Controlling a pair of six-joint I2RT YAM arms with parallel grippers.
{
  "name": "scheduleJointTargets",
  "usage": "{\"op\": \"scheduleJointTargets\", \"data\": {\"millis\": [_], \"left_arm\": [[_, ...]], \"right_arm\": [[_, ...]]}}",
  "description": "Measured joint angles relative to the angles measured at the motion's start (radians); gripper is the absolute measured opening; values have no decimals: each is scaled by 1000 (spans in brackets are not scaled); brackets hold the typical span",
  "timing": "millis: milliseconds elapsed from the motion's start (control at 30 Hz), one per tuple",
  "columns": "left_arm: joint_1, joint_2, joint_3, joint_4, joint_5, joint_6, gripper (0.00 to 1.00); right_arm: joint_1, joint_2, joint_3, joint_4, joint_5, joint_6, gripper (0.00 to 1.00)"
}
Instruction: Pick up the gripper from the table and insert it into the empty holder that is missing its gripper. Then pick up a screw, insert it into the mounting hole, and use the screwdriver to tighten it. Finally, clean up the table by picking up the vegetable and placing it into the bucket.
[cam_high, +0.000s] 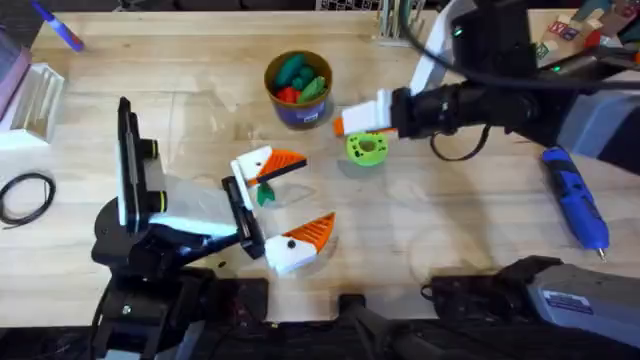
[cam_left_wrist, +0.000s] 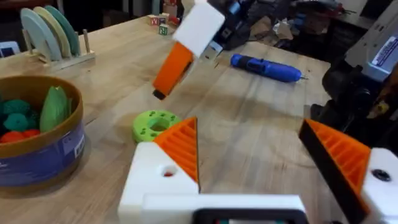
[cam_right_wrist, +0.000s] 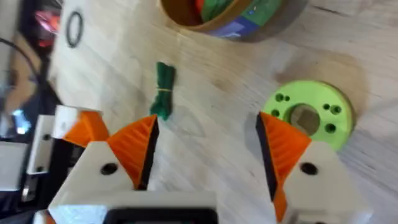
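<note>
Right gripper (cam_right_wrist: 208, 155): white fingers with orange ribbed pads (cam_right_wrist: 134, 149) stand apart, nothing between them. It hovers above the table (cam_high: 450, 220) between the lime-green disc (cam_right_wrist: 308, 115) and the vegetable (cam_right_wrist: 164, 90); the disc lies just beside one pad, the vegetable off the other side, closer to the left gripper. In the overhead view this gripper sits just right of the bucket (cam_high: 298, 90).

Left gripper (cam_high: 280, 205): fingers spread wide, empty. The vegetable (cam_high: 264, 193) lies on the wood between them, near the upper finger.

Vegetable: slim, dark green, a lighter band around its middle, lying flat, apart from the disc and below the bucket in the overhead view. Judged light and probably soft or slightly yielding; it should tolerate a firm pinch. Its thin profile against the table is the difficulty: fingers must come down nearly to the wood. Recommended hold is across the narrow width at or near the band, pads square to its long axis, so it does not pivot or slip out endwise.

Bucket: dark blue with a tan rim, upright, already holding several toy vegetables; room remains on top.

Screwdriver (cam_high: 576, 205): bright blue, lying flat, well right of the bucket, untouched.

No loose orange wedge or bare holder can be identified. Judgement: the clean-up step is in hand, vegetable not yet grasped.
</note>
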Motion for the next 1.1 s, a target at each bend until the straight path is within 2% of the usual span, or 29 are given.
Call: {"op": "scheduleJointTargets", "data": {"millis": [267, 300, 433, 500, 567, 600, 1100], "left_arm": [[0, 0, 0, 0, 0, 0, 986], [0, 0, 0, 0, 0, 0, 986], [0, 0, 0, 0, 0, 0, 986], [0, 0, 0, 0, 0, 0, 986], [0, 0, 0, 0, 0, 0, 987], [0, 0, 0, 0, 0, 0, 987], [0, 0, 0, 0, 0, 0, 987]], "right_arm": [[200, 6, 0, -89, 371, -94, 721], [237, 14, 0, -113, 459, -107, 609], [242, 47, 0, -129, 524, -118, 529], [242, 69, 0, -128, 543, -121, 446], [242, 89, 0, -122, 552, -124, 300], [242, 97, 0, -116, 557, -126, 266], [269, 145, 0, -52, 573, -128, 266]]}}
